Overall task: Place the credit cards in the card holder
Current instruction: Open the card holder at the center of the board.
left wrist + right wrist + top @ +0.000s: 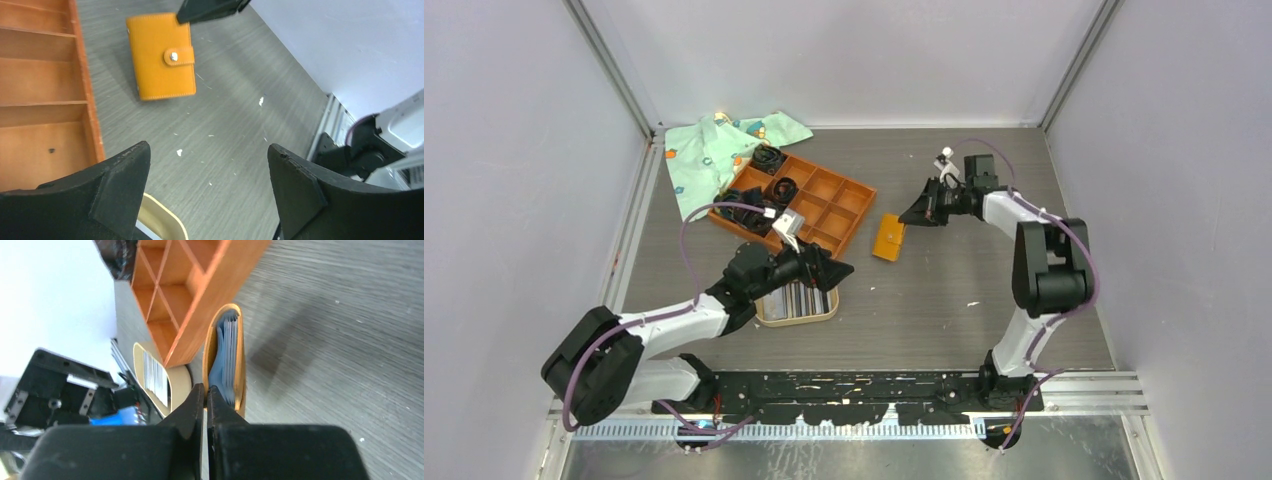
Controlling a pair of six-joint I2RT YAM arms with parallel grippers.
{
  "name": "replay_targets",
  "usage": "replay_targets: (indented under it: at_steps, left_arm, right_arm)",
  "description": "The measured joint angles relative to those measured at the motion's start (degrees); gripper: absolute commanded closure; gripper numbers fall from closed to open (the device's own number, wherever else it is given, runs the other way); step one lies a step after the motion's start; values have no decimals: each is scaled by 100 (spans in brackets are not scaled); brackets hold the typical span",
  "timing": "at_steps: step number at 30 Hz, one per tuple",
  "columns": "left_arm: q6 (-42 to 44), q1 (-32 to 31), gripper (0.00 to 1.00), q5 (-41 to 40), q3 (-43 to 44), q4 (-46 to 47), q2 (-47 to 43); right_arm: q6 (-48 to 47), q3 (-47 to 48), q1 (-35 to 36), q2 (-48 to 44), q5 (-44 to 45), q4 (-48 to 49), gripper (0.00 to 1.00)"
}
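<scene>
The orange card holder (pixel 888 237) is held up off the table to the right of the compartment tray, its snap fastened (pixel 173 57). In the right wrist view it shows edge-on (pixel 240 355), with grey pockets between the two covers. My right gripper (pixel 205 389) is shut on the edge of its upper cover and reaches in from the right (pixel 910 216). Striped credit cards (pixel 799 298) rest in the oval tan-rimmed dish (pixel 764 318). My left gripper (pixel 210 170) hangs open and empty over the dish's far right end (pixel 831 268).
An orange-brown compartment tray (pixel 844 200) with black parts in its left cells stands behind the dish. A green patterned cloth (pixel 709 150) lies at the back left. White walls enclose the table on three sides.
</scene>
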Motion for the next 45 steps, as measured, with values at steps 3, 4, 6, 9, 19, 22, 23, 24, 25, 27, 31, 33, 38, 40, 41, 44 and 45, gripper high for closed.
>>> replay_targets:
  at_steps: [3, 4, 6, 9, 19, 22, 23, 24, 25, 27, 31, 33, 38, 40, 41, 44, 45]
  left_arm:
    - [9, -72, 10, 258, 0, 2, -48]
    - [20, -92, 10, 326, 0, 7, -92]
    - [55, -120, 9, 450, 0, 35, -177]
    - [133, -125, 7, 579, 0, 98, -214]
    - [293, -125, 2, 999, -306, 1375, 201]
    - [295, -125, 3, 1156, -452, 2011, 525]
    - [293, -125, 4, 1169, -466, 2059, 553]
    - [293, -125, 5, 1215, -514, 2277, 654]
    - [291, -125, 7, 1268, -542, 2474, 758]
    - [273, -125, 14, 1370, -555, 2780, 953]
    - [162, -125, 33, 1749, -516, 3294, 1355]
    - [76, -151, 45, 1928, -426, 3438, 1526]
    - [-111, -269, 100, 2282, -142, 3648, 1779]
    - [-188, -280, 100, 2354, -114, 3703, 1843]
    - [-234, -280, 100, 2354, -101, 3720, 1875]
    - [-579, -280, 100, 2170, -63, 3740, 2000]
    - [-699, -280, 100, 2070, -63, 3722, 2033]
  right_arm:
    - [-741, 2, 2, -608, -129, -411, 99]
    - [-1045, 4, 13, -807, -175, -595, 99]
    - [-1705, 9, 87, -1167, -260, -1023, 99]
    - [-2559, 9, 299, -1558, -345, -1622, 99]
    - [-5029, 9, 1233, -2612, -710, -3226, 99]
    - [-5567, 9, 1449, -2787, -807, -3545, 99]
    - [-5711, 9, 1523, -2811, -828, -3626, 99]
    - [-5847, 9, 1596, -2820, -850, -3705, 99]
    - [-5947, 9, 1644, -2820, -868, -3766, 99]
    - [-6186, 9, 1757, -2820, -907, -3936, 99]
    - [-6452, 9, 1864, -2826, -990, -4144, 99]
    - [-6507, 9, 1871, -2826, -992, -4194, 99]
    - [-6518, 9, 1871, -2826, -944, -4199, 98]
    - [-6448, 7, 1849, -2848, -831, -4153, 88]
    - [-6415, 7, 1849, -2859, -776, -4129, 75]
    - [-6113, -4, 1849, -2968, -409, -3908, 37]
    - [-6030, -15, 1840, -3027, -243, -3812, 32]
